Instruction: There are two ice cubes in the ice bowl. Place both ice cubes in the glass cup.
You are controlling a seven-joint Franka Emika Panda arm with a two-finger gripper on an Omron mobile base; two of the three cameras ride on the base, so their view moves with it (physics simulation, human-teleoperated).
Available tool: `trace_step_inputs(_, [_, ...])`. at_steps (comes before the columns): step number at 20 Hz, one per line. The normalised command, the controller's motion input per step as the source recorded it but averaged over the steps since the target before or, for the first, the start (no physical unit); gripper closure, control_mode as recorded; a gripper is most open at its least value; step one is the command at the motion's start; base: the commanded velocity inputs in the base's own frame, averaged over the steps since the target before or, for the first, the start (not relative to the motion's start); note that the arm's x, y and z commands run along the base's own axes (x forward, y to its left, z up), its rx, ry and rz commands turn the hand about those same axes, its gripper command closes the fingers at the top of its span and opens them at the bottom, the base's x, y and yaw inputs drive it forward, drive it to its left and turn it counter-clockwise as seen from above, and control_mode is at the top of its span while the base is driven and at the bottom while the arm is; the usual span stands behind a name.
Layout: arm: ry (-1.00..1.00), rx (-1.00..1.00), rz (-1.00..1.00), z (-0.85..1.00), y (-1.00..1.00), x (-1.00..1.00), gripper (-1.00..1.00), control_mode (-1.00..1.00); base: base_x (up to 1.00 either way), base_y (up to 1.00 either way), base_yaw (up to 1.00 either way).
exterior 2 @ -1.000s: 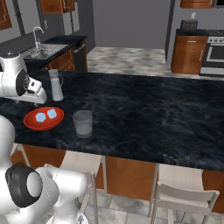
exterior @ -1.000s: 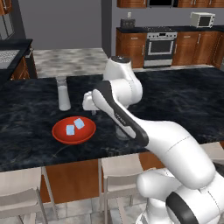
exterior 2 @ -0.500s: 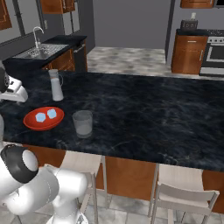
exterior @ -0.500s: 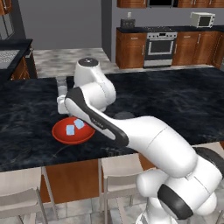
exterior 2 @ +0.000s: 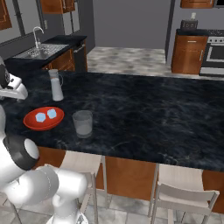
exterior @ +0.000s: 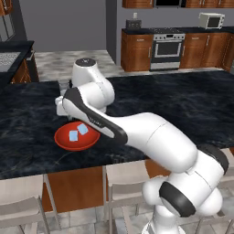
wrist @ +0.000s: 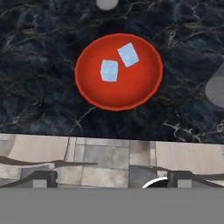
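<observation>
1. Jaws stood wide open and empty, high over the bowl (wrist: 118, 72).
2. Both cubes (wrist: 109, 70) lay in the bowl on the worktop (exterior 2: 144, 113), close together but apart.
3. Cup (exterior 2: 82, 124) stood empty just beside the bowl.
4. Step in hand: approach to the first cube; nothing transferred yet.
5. Next move calls for a descent centred on one cube, clear of the other.

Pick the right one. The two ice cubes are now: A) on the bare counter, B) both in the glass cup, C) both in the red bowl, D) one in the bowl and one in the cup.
C: both ice cubes lie side by side inside the red bowl, and the glass cup beside it holds none.
</observation>
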Motion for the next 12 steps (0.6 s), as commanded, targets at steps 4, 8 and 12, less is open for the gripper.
trace_step_inputs(4, [0.01, 0.00, -0.04, -0.23, 0.00, 0.42, -1.00, -1.00, 0.00, 0.00, 0.00])
trace_step_inputs(8, [0.01, 0.00, -0.04, -0.33, -0.01, 0.47, -1.00, -1.00, 0.00, 0.00, 0.00])
trace_step_inputs(12, [0.01, 0.00, -0.02, -0.49, 0.00, 0.41, -1.00, -1.00, 0.00, 0.00, 0.00])
